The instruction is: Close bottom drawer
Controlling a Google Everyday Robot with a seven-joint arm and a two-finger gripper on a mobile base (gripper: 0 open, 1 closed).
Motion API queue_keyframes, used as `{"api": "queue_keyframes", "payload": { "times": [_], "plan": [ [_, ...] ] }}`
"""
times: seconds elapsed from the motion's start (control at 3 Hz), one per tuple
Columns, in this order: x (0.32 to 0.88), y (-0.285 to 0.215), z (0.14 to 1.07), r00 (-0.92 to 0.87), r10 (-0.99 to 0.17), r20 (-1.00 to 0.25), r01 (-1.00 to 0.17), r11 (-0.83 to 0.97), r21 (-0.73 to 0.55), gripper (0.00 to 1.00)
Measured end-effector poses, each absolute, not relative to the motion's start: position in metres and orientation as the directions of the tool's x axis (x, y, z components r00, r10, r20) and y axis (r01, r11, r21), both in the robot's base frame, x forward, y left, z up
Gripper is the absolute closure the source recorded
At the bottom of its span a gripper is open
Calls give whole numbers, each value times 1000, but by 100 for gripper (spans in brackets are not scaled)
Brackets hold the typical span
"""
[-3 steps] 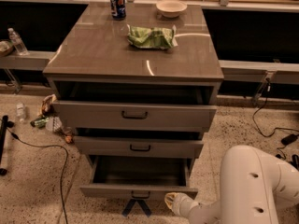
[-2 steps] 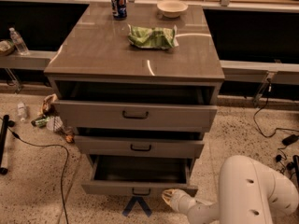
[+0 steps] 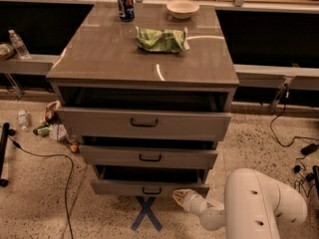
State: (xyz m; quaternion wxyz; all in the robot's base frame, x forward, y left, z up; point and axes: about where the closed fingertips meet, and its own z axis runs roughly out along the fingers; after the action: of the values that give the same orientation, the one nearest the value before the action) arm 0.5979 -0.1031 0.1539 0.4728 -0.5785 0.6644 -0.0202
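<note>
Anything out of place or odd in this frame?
All three drawers stand pulled out, the bottom drawer included. Litter lies scattered on the floor left of the cabinet, and a crumpled green bag sits on its top. The tool is low by the bottom drawer's right front corner.

Soda can (image 3: 125, 4), bowl (image 3: 183, 8), green bag (image 3: 162, 39)

Cabinet top (image 3: 109, 59), grey-brown, glossy: one blue soda can (image 3: 125, 4) upright at the rear edge; one pale bowl (image 3: 183, 8) to its right; one crumpled green bag (image 3: 162, 39) nearer the middle. Speckled floor (image 3: 249, 143): blue taped X (image 3: 146, 214) below the bottom drawer (image 3: 124, 188) (which stands partly out); scattered litter (image 3: 52, 128) at left. Gripper (image 3: 182, 196) low, beside that drawer's right front corner.
</note>
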Motion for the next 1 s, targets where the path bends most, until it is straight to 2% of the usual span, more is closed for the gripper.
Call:
{"api": "queue_keyframes", "payload": {
  "times": [0.67, 1.0],
  "plan": [
    [628, -114, 164, 168, -792, -587, -714, 313, -626, 100],
    [622, -150, 240, 105, -800, -591, -708, 357, -609, 100]
  ]
}}
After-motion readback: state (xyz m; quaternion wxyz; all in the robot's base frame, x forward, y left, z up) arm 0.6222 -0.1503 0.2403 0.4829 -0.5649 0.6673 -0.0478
